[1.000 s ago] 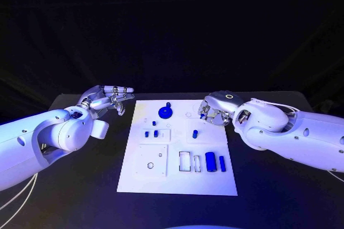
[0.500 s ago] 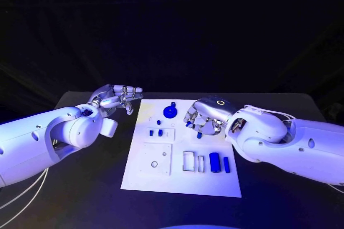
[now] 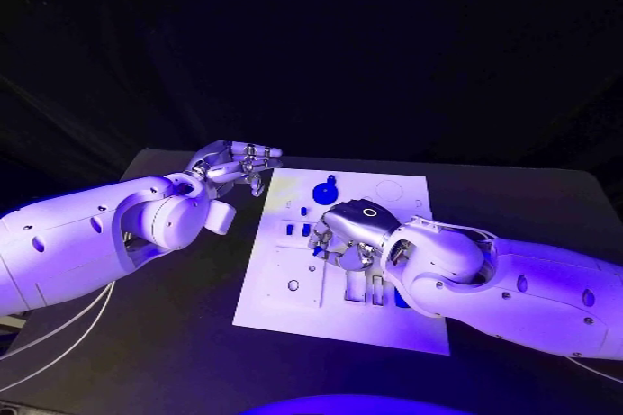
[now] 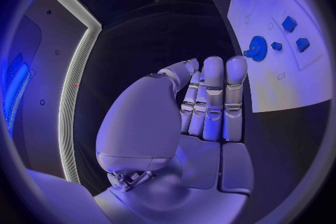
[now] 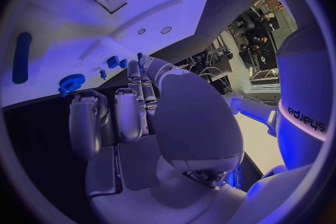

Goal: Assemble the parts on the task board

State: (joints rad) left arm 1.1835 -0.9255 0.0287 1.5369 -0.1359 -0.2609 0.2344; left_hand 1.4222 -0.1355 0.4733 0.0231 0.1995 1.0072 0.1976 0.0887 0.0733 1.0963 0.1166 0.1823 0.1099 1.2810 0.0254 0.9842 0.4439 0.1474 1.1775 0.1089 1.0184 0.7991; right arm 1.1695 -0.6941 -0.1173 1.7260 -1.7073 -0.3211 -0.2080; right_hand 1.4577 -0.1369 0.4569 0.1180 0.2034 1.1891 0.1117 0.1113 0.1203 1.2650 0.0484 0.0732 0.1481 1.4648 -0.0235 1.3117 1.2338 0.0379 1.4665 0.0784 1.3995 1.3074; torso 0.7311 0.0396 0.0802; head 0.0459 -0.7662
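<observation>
1. The left hand (image 3: 238, 163) hovers over the black table (image 3: 169, 343) just beside the task board's far left corner. In the left wrist view its fingers (image 4: 213, 101) are straight and pressed side by side, with nothing in them. It looks parked off the board, probably to leave the working area free.

2. The task board (image 3: 338, 329) lies in the middle of the table, tilted a little in the head view. A round blue part with a knob (image 3: 323, 192) sits near its far edge, and two small blue pegs (image 3: 296, 229) stand in the left block just in front of it. A plain panel with an oval hole (image 3: 293, 285) lies nearer the robot.

3. The right hand (image 3: 348, 238) reaches in over the board's middle, palm down, fingers pointing left at the plain panel. The wrist view shows its fingers (image 5: 129, 115) nearly closed, with a small blue peg at the tips (most likely held). I would judge it closed and carrying the peg.

4. Left of that hand, a long blue cylinder (image 5: 22, 57) shows in the right wrist view, lying in its slot. The plain panel seems to be a likely target, though the frames do not settle it.
</observation>
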